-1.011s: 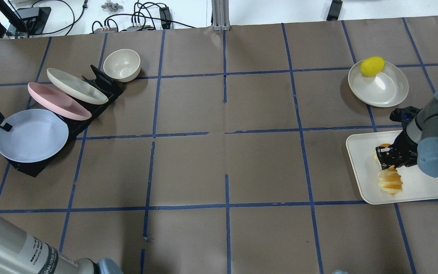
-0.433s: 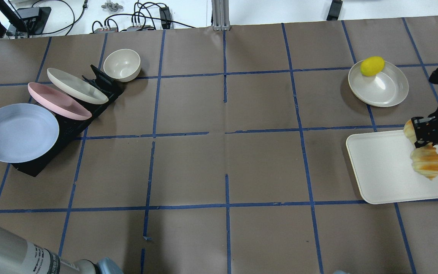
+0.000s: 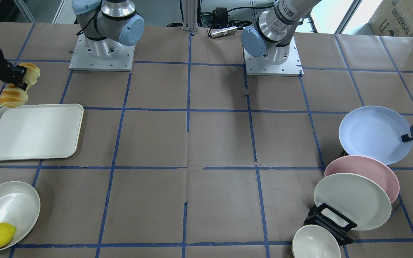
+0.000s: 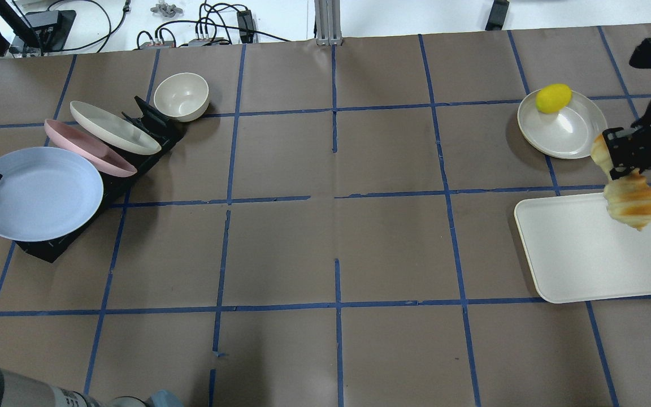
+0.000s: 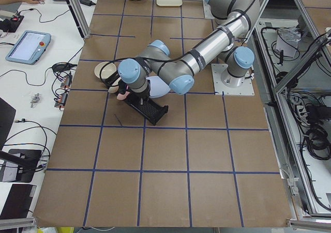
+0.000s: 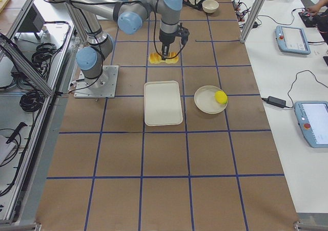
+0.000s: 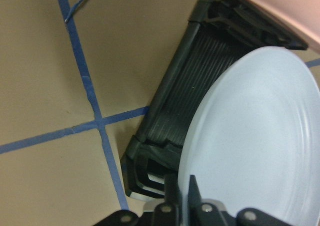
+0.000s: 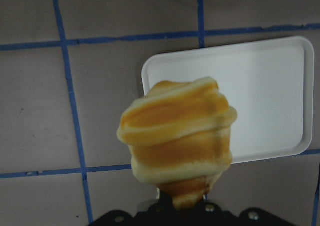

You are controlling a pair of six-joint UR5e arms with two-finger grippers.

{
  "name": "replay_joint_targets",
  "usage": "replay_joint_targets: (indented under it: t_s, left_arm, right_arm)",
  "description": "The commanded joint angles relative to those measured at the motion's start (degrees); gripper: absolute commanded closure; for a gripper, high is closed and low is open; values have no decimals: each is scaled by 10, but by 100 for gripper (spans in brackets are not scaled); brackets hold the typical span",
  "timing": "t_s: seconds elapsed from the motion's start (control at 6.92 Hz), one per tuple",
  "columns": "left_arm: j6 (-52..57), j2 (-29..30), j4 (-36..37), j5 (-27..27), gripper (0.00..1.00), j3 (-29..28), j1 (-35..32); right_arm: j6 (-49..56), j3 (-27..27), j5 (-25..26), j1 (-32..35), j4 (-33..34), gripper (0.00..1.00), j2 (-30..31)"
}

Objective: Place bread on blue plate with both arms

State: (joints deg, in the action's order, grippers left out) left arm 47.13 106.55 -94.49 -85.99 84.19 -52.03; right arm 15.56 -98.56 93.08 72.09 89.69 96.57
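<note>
We are showing silver-grey arms (image 5: 217, 41) with light blue joint caps (image 3: 132, 30), a printed label (image 3: 288, 13), and screw-dotted metal base plates (image 3: 81, 61).

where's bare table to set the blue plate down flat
The whole middle of the table is bare, from the black rack across to the white tray; the tray is empty too. Crowded: the rack end with pink plate, cream plate and bowl.
</note>
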Motion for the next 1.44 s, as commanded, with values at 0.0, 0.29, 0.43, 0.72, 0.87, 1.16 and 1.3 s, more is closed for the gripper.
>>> replay_joint_targets:
  t_s: [0.0, 0.29, 0.43, 0.72, 0.87, 1.16, 1.3]
  left_arm:
    - [-87, -42, -2, 7, 94, 41, -77]
    - [-212, -60, -1, 42, 94, 60, -187]
    - [-254, -53, 5, 54, 94, 68, -225]
    - [-307, -23, 94, 114, 94, 88, -305]
    - [-371, 13, 153, 129, 94, 92, -350]
    - [-404, 87, 261, 134, 94, 92, -411]
    - [-416, 101, 278, 155, 94, 93, -419]
  right_arm:
    - [-65, 62, 2, 120, -20, 92, -9]
    - [-95, 63, -1, 225, -11, 92, -14]
    - [-100, 65, -1, 255, -7, 92, -28]
    - [-98, 68, 0, 260, -3, 92, -41]
    - [-98, 68, 0, 260, -2, 92, -42]
    - [-95, 67, 1, 260, -2, 93, -43]
    - [-94, 64, 2, 260, -2, 93, -44]
